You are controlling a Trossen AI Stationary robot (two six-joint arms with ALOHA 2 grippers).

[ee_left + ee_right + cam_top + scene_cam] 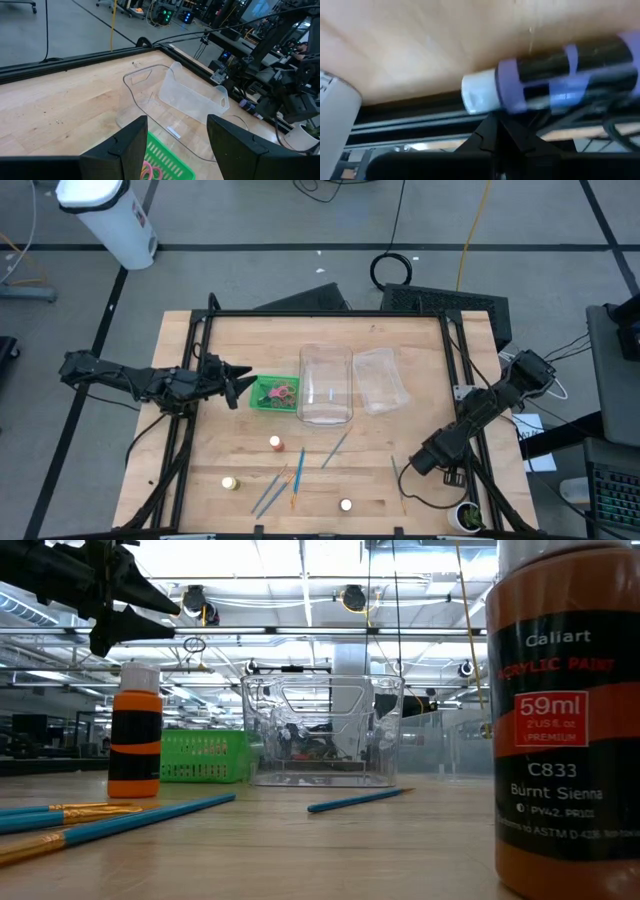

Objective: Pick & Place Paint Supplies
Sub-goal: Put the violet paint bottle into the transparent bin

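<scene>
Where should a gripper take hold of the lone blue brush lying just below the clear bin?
Grip the blue brush near mid-handle, coming straight down from above with the fingers across its thin shaft. It lies flat on the table, slanted, apart from the clear bin and the other brushes, so both sides look free. The left gripper, open over the green basket, is nearer.

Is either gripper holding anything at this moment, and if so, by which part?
Nothing is held. The left gripper is open and empty above the green basket; the right gripper is moving near the table edge.
</scene>
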